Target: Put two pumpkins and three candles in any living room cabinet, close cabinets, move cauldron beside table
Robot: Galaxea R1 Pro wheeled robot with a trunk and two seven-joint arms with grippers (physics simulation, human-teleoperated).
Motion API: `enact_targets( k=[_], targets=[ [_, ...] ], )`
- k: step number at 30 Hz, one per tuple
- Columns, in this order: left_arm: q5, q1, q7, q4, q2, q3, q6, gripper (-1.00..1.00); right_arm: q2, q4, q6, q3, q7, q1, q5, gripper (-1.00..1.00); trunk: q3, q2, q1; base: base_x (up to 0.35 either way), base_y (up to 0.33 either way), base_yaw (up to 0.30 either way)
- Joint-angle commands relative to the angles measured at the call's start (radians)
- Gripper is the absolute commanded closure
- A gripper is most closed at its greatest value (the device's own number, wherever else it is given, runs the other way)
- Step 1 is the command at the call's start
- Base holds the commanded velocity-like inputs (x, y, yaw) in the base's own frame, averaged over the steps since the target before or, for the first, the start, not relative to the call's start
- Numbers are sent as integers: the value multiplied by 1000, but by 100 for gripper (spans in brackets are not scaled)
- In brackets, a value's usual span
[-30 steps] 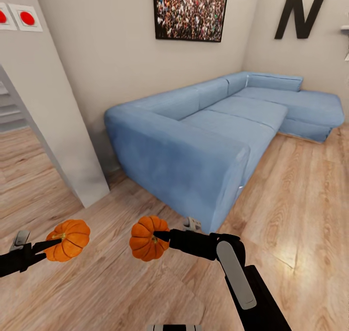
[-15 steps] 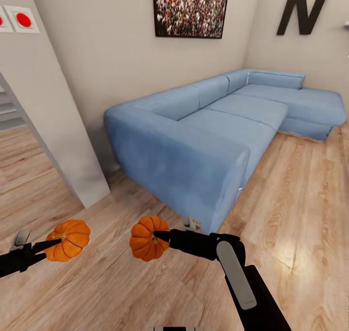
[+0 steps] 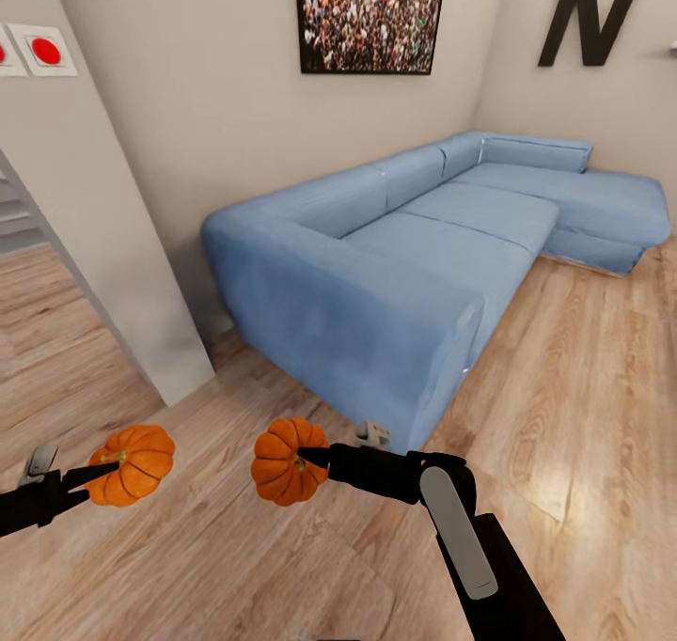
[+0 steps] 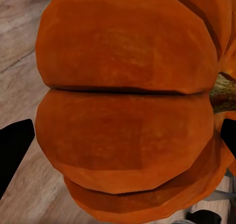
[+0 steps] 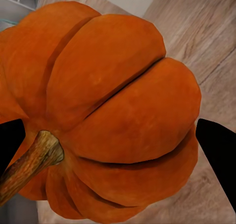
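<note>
left tool (image 3: 89, 475) clamped on pumpkin (image 3: 132, 463), lower left | right tool (image 3: 315, 457) clamped on second pumpkin (image 3: 287, 461), lower centre, over wood floor (image 3: 583, 387) | likely light, rigid, smooth ribs; grip across body, not stem | blue sofa (image 3: 414, 246) ahead

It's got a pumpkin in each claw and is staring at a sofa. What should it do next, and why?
Probably turn the base to look for the cabinet. The left gripper holds one pumpkin, the right gripper the other pumpkin, both carried above the wood floor; ahead stands the blue sofa, nowhere to stow them.
</note>
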Motion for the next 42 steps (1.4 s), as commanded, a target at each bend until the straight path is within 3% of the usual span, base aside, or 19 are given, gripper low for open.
enact_targets(
  k=[1, 12, 28, 35, 42],
  targets=[
    [1, 0, 0, 0, 0, 0, 5, 100, 0, -1, 4, 0, -1, 0, -2, 100, 2, 7, -4, 0, 0, 0],
    [3, 0, 0, 0, 1, 1, 5, 100, 0, -1, -11, 3, -1, 0, -3, 100, 40, 84, -46, -160, 0, 0],
    [1, 0, 1, 0, 0, 0, 5, 100, 0, -1, -24, 4, 0, 0, -3, 100, 114, 196, -108, -9, 0, -6],
    [0, 0, 0, 0, 1, -1, 4, 100, 0, -1, -24, 4, 0, 0, -3, 100, 146, 245, -134, -22, 0, -128],
    [0, 0, -1, 0, 1, -1, 2, 100, 0, -1, -24, 4, 0, 0, -3, 100, 178, 294, -161, -292, -2, -187]
  ],
)
